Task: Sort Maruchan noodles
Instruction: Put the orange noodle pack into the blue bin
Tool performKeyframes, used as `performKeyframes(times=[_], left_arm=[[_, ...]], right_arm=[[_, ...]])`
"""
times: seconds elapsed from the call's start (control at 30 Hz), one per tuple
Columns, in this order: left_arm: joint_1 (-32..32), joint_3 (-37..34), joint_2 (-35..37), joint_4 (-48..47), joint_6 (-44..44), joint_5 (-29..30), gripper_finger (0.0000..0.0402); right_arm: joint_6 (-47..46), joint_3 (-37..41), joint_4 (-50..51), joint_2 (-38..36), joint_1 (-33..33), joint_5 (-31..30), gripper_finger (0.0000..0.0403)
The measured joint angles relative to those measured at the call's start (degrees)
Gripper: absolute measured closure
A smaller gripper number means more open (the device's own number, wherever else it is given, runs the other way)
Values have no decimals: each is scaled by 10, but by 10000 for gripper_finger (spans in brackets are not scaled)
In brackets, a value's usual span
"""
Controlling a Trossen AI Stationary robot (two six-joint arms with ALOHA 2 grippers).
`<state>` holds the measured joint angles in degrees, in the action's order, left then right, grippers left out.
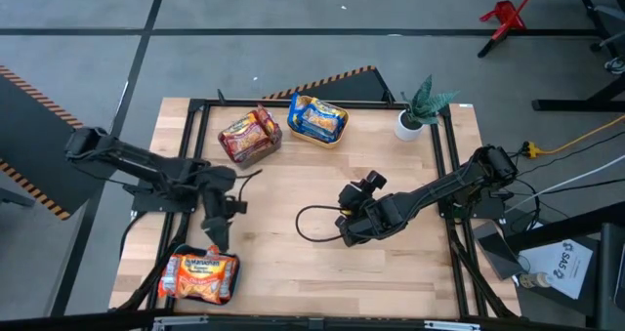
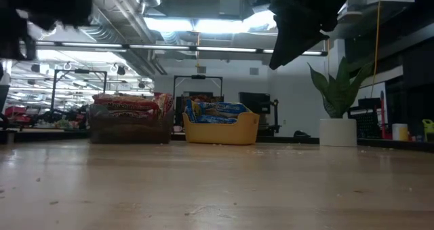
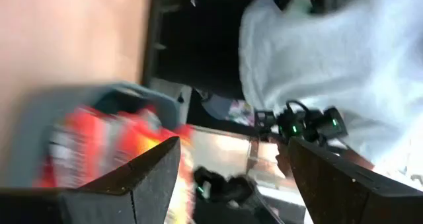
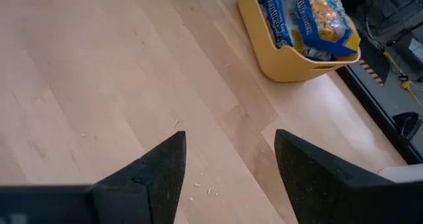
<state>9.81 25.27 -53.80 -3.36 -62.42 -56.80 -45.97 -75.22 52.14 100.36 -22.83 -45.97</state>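
- Noodles sit sorted in three bins on the table point(image 1: 293, 189): orange-red packs point(image 1: 200, 275) fill a grey bin point(image 3: 39, 118) at the near left corner.
- Darker red packs point(image 1: 249, 136) fill a second bin point(image 2: 129, 131) at the far side, left of centre.
- Blue-yellow packs point(image 1: 317, 119) lie in the yellow bin point(image 4: 284, 52) just beside that one.
- Left gripper point(image 1: 214, 235) hangs just above the near-left bin, fingers point(image 3: 142, 178) apart, nothing between them.
- Right gripper point(image 1: 349, 224) hovers over bare wood near the table's middle, fingers point(image 4: 158, 164) apart and holding nothing.
- A potted plant point(image 1: 420, 106) stands at the far right corner, well apart from both grippers.
- A black cable point(image 1: 308, 224) loops in the air from the right gripper.
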Motion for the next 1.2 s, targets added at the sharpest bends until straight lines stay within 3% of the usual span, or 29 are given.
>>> performKeyframes(times=[0.1,0.37,0.57,0.87,1.2], left_arm=[[57,23,24,0,-63,34,127],[240,82,28,1,-181,226,127],[341,82,3,-7,-226,285,127],[393,82,-47,-18,-171,305,127],[392,45,-94,17,-109,248,127]], right_arm=[[1,0,0,0,0,6,183],[2,0,0,0,0,6,183],[3,0,-1,0,0,6,183],[3,0,-1,0,0,6,183],[3,0,-1,0,0,23,183]])
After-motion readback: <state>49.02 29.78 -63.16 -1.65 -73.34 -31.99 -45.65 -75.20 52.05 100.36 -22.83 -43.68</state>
